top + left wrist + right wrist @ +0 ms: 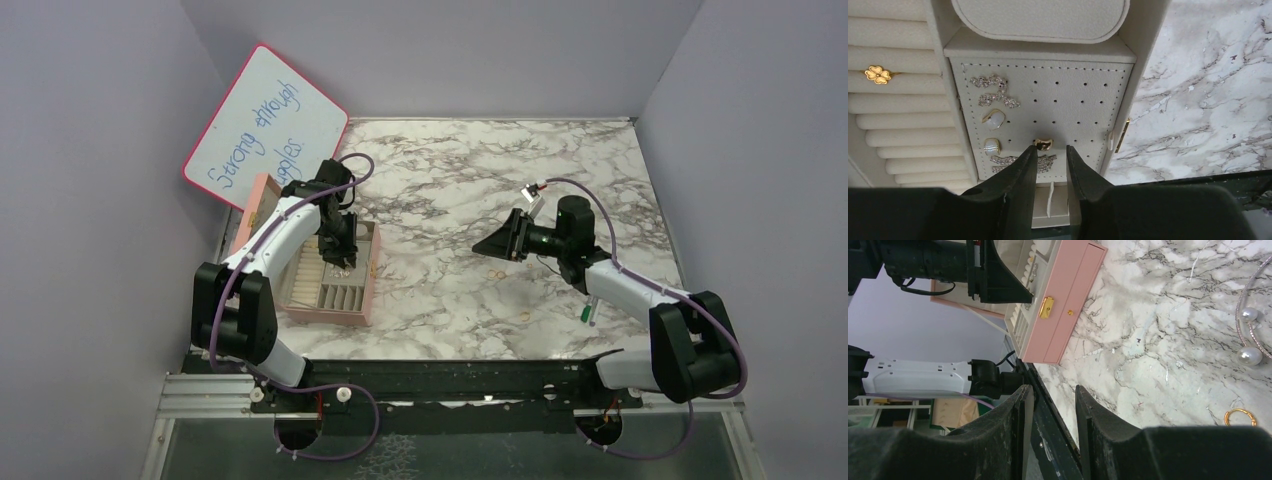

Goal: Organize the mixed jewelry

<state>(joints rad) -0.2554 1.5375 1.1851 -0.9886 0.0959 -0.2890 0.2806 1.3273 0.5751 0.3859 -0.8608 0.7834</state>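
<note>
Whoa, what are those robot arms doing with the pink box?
They are sorting jewelry. The left tool hangs inside the open pink box. Its fingers are parted right at a small gold piece on the holed panel, near some sparkly earrings. The right tool is open and empty above the marble table, where a gold hoop and a pearl piece lie loose.

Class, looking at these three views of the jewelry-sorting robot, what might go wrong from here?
1. The gold stud sits at the tips of the left gripper on the perforated panel; pulling back may drag it loose.
2. The gold hoop lies flat on the marble table, so the open right gripper may slip off it or flick it away.
</note>
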